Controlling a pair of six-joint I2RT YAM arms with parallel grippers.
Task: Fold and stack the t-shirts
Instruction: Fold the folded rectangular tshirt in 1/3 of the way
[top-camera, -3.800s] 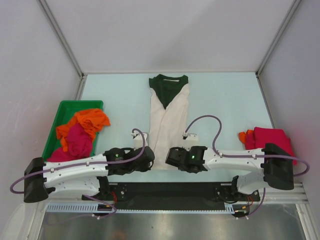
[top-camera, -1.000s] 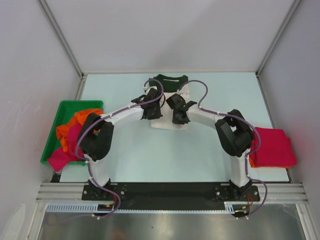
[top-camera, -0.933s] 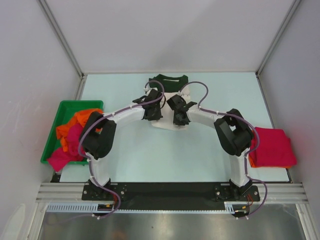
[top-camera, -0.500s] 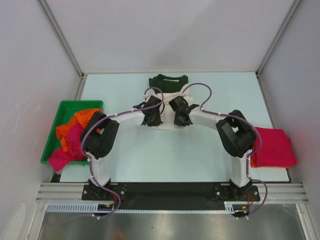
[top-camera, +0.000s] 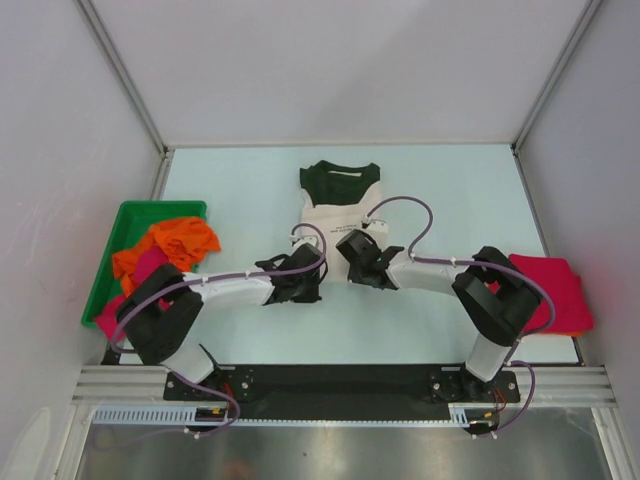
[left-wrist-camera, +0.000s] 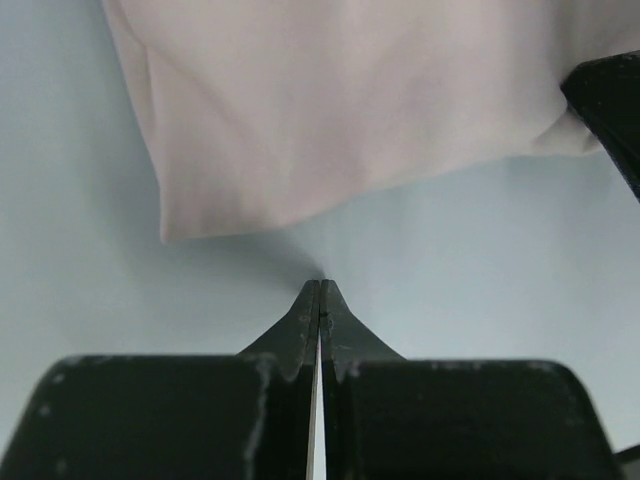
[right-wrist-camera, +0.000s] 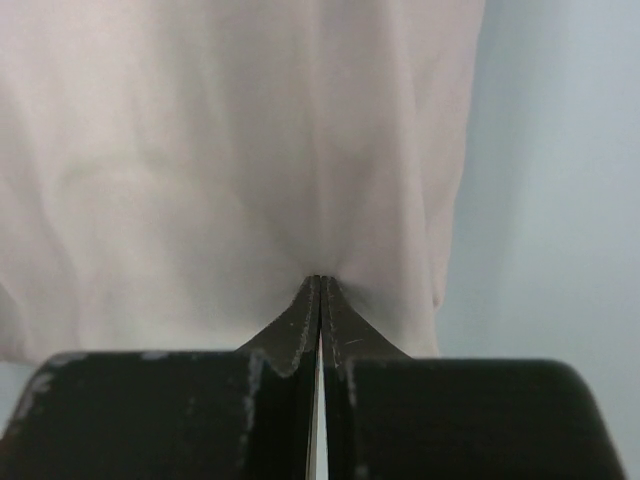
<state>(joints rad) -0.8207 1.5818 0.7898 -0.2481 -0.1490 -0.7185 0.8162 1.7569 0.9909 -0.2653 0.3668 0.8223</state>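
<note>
A soft, faintly creased cream t-shirt (top-camera: 338, 212) with a dark green neck lies folded into a rough rectangle just ahead of both pincers. The left pincer (left-wrist-camera: 320, 287) has its black fingers pressed together, empty, over the smooth pale-blue table (left-wrist-camera: 480, 260), just short of the cloth's edge. The right pincer (right-wrist-camera: 319, 280) is likewise closed, tips against the cream cloth, which puckers there.

No legible txt anywhere.
</note>
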